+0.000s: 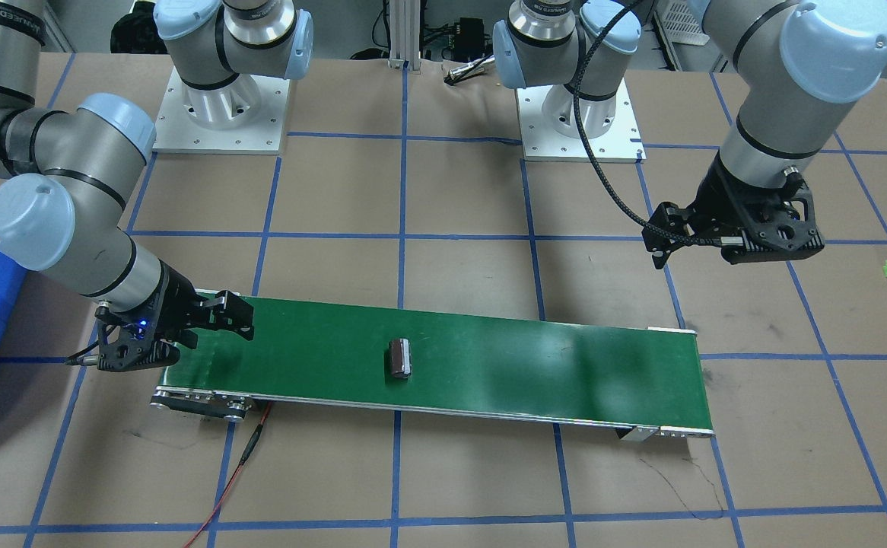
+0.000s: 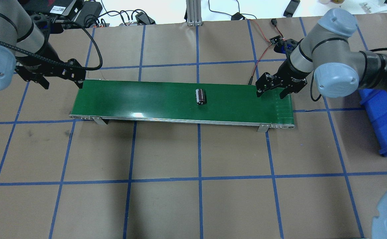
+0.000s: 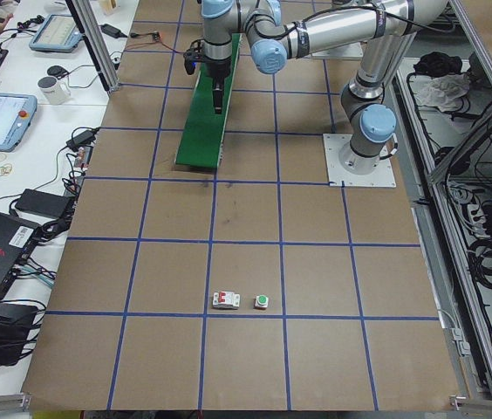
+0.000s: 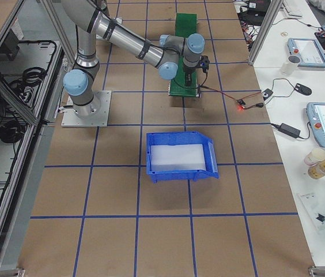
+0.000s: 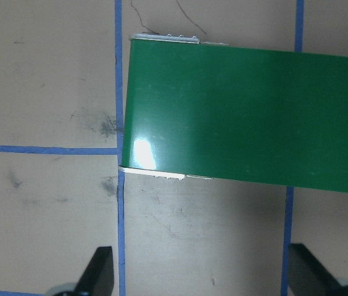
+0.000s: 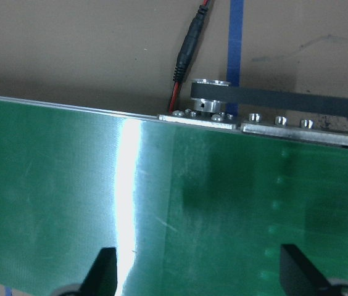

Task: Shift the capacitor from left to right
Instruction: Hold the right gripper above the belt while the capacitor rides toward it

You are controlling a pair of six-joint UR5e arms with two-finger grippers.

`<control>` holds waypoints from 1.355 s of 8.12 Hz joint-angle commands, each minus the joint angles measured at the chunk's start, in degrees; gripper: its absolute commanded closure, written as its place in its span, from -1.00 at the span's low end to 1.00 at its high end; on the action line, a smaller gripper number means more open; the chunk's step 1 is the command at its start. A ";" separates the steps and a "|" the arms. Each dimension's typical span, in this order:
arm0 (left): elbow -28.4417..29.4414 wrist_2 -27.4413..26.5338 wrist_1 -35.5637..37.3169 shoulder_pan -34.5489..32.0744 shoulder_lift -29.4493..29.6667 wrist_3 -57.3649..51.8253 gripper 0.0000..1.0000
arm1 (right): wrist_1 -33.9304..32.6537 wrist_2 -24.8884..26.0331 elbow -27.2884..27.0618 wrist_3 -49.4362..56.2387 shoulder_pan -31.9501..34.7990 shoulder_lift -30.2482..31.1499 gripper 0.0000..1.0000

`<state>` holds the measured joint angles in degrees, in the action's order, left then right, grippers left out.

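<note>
starting from my right tool: it hangs over the 3 o'clock end of the green conveyor belt in the overhead view. its two fingers are spread wide with nothing between them. the right wrist camera shows only bare belt under the gap.

from that tool the capacitor lies at 9 o'clock, well apart, resting on the belt a little past its middle toward this end. nothing touches it. its long axis runs 12 to 6, across the belt, with the lighter end face toward 6. the fingers are set apart along the 9-to-3 line, so i judge they would close across its narrow body without a wrist turn. what the pickup needs is a straight travel toward 9 o'clock, or a wait for the part to come under the tool if the belt is running.

my left tool sits just off the belt's 9 o'clock end above the worktop, also spread and empty. it is the farther of the two from the capacitor, so i take the right arm as the one to pick.

the blue bin stands at 3 o'clock beyond the right tool.
</note>
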<state>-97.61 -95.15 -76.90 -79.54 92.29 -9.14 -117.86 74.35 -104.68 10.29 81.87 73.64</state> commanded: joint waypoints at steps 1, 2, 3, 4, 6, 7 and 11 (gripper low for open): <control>-0.04 0.14 0.00 0.00 0.00 -0.09 -1.00 | 0.00 -0.08 0.01 -0.70 0.66 0.01 -0.85; -0.04 0.14 0.00 0.00 0.00 -0.09 -1.00 | -0.09 0.10 0.01 -3.05 1.62 0.01 -0.86; 0.05 0.06 0.00 0.00 0.00 -0.09 -1.00 | -0.44 0.10 0.01 -3.77 2.15 0.01 -0.86; 0.05 0.06 0.00 0.00 0.00 -0.09 -1.00 | -0.44 0.62 0.01 -3.87 2.51 0.01 -0.86; -0.04 0.14 0.00 -0.09 0.00 0.00 -1.00 | -0.62 0.71 0.01 -4.83 3.03 0.10 -0.86; -0.04 0.23 0.00 -0.09 0.00 0.00 -1.00 | -1.14 0.45 0.01 -5.71 3.12 0.10 -0.86; -0.04 0.14 0.00 -0.09 0.00 0.00 -1.00 | -3.08 0.10 0.01 -10.01 5.49 0.01 -0.85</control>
<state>-97.64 -94.99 -76.90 -79.63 92.29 -9.14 -120.05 74.68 -104.68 2.05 86.36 73.68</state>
